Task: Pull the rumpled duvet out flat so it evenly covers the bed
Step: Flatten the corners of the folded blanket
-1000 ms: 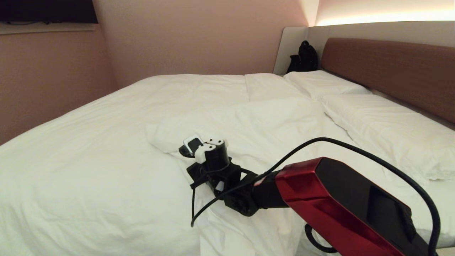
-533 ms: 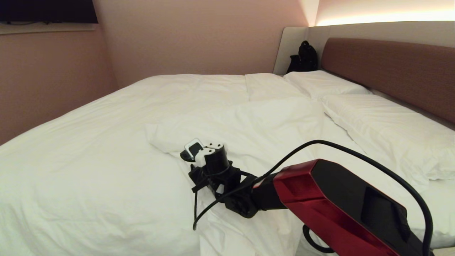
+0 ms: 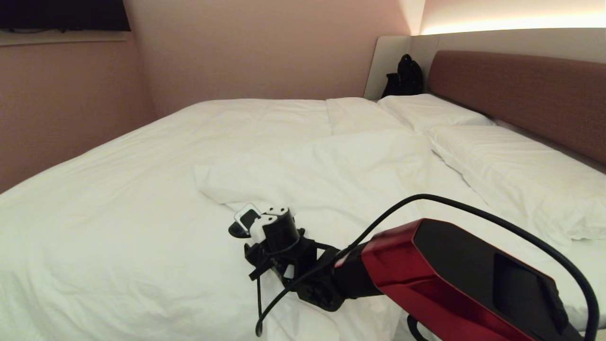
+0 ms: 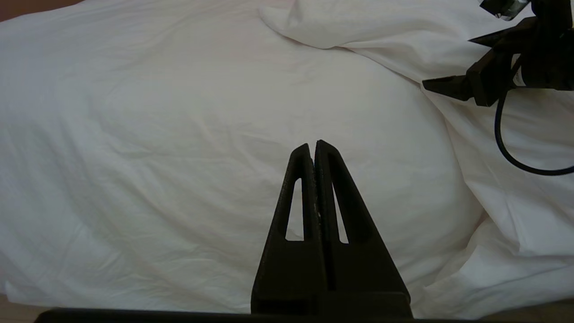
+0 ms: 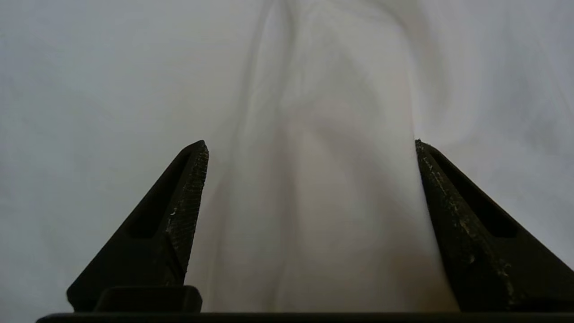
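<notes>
The puffy white duvet (image 3: 142, 213) lies over the bed, whose reddish-brown headboard (image 3: 521, 90) stands at the right. A flap of the duvet (image 3: 307, 166) is folded back on itself near the middle. My right arm (image 3: 450, 279) reaches in from the lower right, its wrist (image 3: 277, 239) pointing nearly level to the left, low over the duvet just in front of that flap. In the right wrist view the right gripper (image 5: 309, 143) is open wide over a soft ridge of duvet (image 5: 314, 215), gripping nothing. My left gripper (image 4: 314, 144) is shut and empty, hovering over the duvet (image 4: 179, 134) at the near side.
Two white pillows (image 3: 511, 175) (image 3: 426, 111) lie along the headboard. A black bag (image 3: 405, 76) sits in the far corner by the wall. A dark screen (image 3: 61, 14) hangs on the left wall. The right arm's black cable (image 3: 473, 208) loops above the duvet.
The right wrist has drawn back toward the near edge of the bed and slightly left. The folded flap of duvet lies where it did.
</notes>
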{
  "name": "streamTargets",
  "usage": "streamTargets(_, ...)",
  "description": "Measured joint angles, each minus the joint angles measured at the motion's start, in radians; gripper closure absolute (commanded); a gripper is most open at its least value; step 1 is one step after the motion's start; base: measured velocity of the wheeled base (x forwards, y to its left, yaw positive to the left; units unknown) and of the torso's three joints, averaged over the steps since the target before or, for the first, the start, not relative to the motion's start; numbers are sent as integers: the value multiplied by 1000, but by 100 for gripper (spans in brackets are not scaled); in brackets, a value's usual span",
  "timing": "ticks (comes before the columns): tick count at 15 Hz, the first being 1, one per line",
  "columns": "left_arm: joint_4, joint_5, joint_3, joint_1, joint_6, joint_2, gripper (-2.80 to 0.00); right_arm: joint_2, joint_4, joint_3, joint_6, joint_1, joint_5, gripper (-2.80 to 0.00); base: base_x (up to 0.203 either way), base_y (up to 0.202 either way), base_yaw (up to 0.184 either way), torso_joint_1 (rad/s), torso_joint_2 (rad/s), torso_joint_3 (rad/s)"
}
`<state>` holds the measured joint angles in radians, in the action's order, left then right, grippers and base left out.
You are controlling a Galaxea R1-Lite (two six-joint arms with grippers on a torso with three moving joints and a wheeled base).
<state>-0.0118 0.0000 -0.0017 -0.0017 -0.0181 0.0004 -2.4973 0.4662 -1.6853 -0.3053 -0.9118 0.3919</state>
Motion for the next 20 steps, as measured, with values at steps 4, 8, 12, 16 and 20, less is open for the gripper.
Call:
streamTargets(4,0,0,0,0,0,0,0,-4,-5,-8,-16,-8,16,-280,0,0,0,0,0,0)
streamTargets(8,0,0,0,0,0,0,0,-49,-25,-106,-24,82,70,-280,0,0,0,0,0,0)
streamTargets(12,0,0,0,0,0,0,0,-84,-67,-163,-22,158,96,-280,0,0,0,0,0,0)
streamTargets(16,0,0,0,0,0,0,0,-92,-70,-163,-17,166,96,0,0,0,0,0,0,0)
streamTargets(20,0,0,0,0,0,0,0,-73,-67,-155,-13,159,96,0,0,0,0,0,0,0)
